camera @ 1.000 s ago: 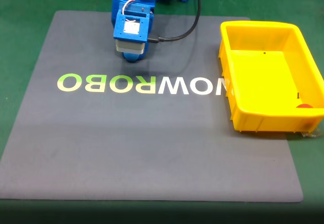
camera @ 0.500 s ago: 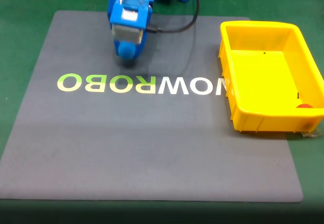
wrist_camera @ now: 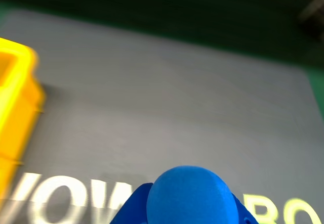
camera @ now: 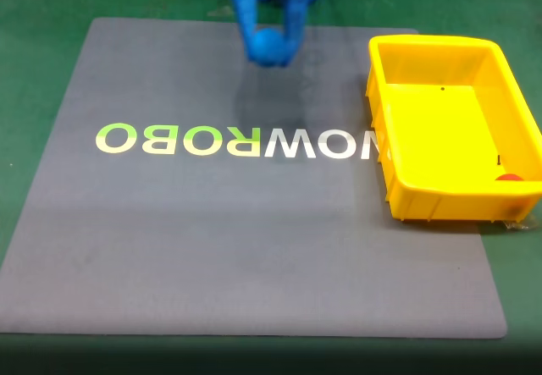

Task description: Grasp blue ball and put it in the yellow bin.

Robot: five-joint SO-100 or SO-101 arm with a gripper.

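I see the gripper (camera: 271,46) raised over the far part of the grey mat (camera: 254,248), motion-blurred in the fixed view. Its two blue fingers (camera: 243,7) converge downward onto the blue ball (camera: 269,46), which sits clamped between their tips, clear of the mat surface. A soft shadow lies on the mat just below and nearer the camera than the gripper.

In the wrist view the blue ball (wrist_camera: 189,196) fills the lower centre, with the blue fingertips (wrist_camera: 132,211) hugging it on either side at the bottom edge. So the gripper is closed around the ball, open only as wide as the ball.

The yellow bin (camera: 515,195) stands to the right of the gripper in the fixed view, well apart from it, on the right edge of the mat. In the wrist view the yellow bin (wrist_camera: 15,107) shows at the left edge, blurred. A small red-orange object (camera: 508,176) lies inside the bin at its near right corner, against the wall.

The mat's printed lettering (camera: 237,140) runs across the middle, nearer the camera than the gripper. The mat lies on the green table (camera: 34,36). Between the gripper and the bin I see bare mat.
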